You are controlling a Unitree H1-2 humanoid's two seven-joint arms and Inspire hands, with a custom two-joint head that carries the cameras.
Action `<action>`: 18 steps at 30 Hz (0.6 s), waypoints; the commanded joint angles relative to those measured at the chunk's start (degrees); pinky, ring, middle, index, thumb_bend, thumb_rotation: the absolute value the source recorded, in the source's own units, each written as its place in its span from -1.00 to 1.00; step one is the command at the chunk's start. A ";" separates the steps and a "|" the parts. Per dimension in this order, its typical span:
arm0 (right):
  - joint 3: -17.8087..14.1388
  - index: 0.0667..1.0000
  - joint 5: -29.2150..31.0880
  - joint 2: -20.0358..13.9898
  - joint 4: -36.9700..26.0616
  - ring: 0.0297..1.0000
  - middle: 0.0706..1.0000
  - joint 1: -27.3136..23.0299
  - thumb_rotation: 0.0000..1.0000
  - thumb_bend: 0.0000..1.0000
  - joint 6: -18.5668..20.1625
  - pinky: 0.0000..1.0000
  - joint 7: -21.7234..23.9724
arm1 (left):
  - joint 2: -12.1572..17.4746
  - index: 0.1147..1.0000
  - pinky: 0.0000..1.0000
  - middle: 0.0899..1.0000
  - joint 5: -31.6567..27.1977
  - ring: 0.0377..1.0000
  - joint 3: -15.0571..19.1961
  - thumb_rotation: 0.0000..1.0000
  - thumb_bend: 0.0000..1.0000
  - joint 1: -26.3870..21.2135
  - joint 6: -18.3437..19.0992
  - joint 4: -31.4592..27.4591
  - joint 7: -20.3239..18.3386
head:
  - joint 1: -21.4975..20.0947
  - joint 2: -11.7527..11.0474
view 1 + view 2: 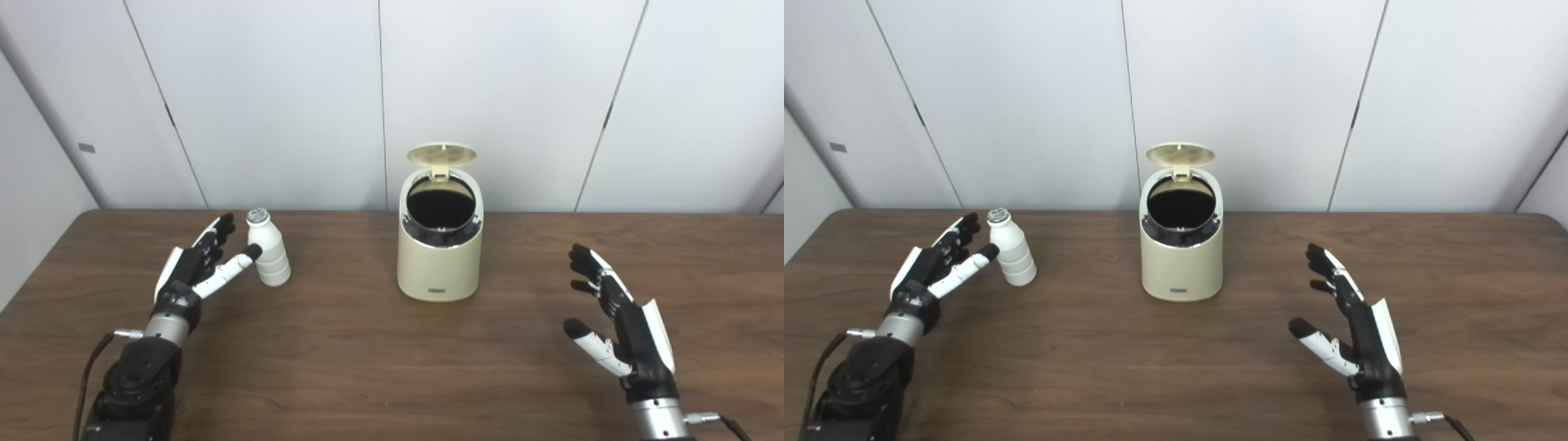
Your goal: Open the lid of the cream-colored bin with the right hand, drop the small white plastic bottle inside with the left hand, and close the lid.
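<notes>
The cream-colored bin [438, 263] stands on the table's middle, toward the back. Its round lid [442, 155] is flipped up and the dark opening shows. The small white plastic bottle [267, 256] stands upright to the left of the bin. My left hand [199, 263] is open just left of the bottle, fingers spread, thumb tip at the bottle's side without gripping it. My right hand [618, 321] is open and empty, well to the right of the bin and nearer the front.
The brown wooden table [343, 367] spans the whole view, with its back edge against white wall panels [275, 92]. Nothing else stands on the table.
</notes>
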 commanded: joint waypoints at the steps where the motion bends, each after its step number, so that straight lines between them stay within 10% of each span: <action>1: 0.19 0.73 0.09 0.42 -0.12 0.71 0.72 -0.01 0.62 0.80 -1.10 0.56 -0.63 | 1.18 0.89 1.00 0.87 0.80 0.97 -0.02 0.02 1.00 -2.72 -1.36 -0.76 0.59 | -0.10 -0.09; 18: 0.25 0.73 -0.88 0.43 -0.08 0.71 0.72 0.10 0.61 0.77 -1.33 0.55 -1.02 | 1.40 0.91 0.97 0.87 0.51 0.94 0.00 -0.05 1.00 -5.45 -1.10 2.69 0.62 | -0.28 -0.27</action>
